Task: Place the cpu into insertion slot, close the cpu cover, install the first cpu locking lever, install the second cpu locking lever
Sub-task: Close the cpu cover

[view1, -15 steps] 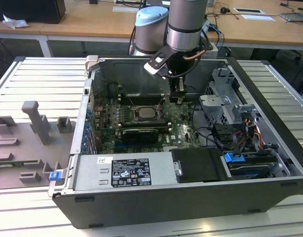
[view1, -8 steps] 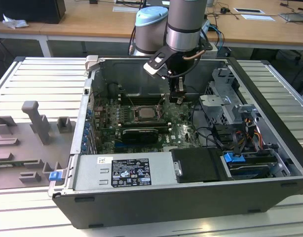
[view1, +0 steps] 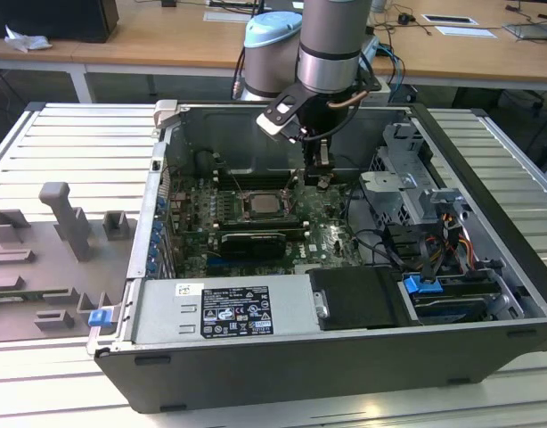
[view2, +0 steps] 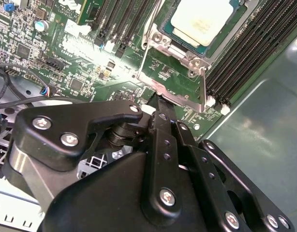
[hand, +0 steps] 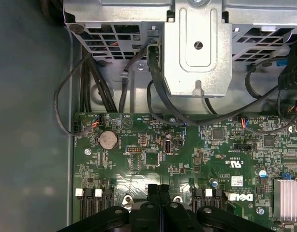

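An open computer case (view1: 487,294) lies on the ribbed bench (view1: 69,143). The arm (view1: 331,40) reaches down into it from the upper middle of the exterior view. The gripper (view1: 321,176) hangs low over the green motherboard (view1: 331,236), just to the exterior view's right of the socket. In the first wrist view the gripper (hand: 158,188) has its fingers pressed together, with only a thin seam and nothing seen between them.

The cpu (view1: 260,203) sits in the insertion slot (view2: 181,42) near the centre of the exterior view, pale metal top up. In the second wrist view the cpu cover (view2: 204,87) is swung off the chip, with green board showing through its cut-out centre. The gripper (view2: 155,99) has its tip at the cover's free edge; whether they touch cannot be told.

Long black memory slots (view2: 247,50) run close along both sides of the socket. A black graphics card (view1: 253,242) lies just below it in the exterior view. At the exterior view's right of the gripper stands a metal drive cage (view1: 407,183), and black cables (hand: 153,99) loop from it down to the board's edge. A labelled power supply (view1: 224,308) fills the case's near edge. A grey fixture (view1: 55,241) rests on the bench at the exterior view's left.
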Tool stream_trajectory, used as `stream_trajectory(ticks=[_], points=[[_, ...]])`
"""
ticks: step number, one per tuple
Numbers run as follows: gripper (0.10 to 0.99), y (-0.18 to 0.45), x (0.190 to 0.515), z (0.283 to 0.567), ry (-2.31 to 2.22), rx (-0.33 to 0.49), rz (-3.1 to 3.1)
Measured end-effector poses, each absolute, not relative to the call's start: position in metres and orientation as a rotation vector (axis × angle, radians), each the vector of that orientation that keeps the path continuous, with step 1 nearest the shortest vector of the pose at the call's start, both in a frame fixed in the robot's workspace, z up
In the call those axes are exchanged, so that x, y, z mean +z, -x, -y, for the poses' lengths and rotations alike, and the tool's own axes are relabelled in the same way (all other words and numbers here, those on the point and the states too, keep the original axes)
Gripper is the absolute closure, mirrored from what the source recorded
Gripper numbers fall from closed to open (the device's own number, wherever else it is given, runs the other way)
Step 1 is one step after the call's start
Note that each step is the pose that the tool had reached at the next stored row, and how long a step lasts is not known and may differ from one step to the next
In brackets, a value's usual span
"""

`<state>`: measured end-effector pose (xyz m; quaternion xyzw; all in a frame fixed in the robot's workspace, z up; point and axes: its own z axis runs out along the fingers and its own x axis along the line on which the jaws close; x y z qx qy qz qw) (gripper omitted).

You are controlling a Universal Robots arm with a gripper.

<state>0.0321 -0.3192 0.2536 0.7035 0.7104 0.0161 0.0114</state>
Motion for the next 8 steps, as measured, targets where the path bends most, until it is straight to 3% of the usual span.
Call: stream_trajectory(ticks=[8], points=[[0.980, -0.0304, 0.2535, 0.3192, -2.194, 0.050, -2.216]])
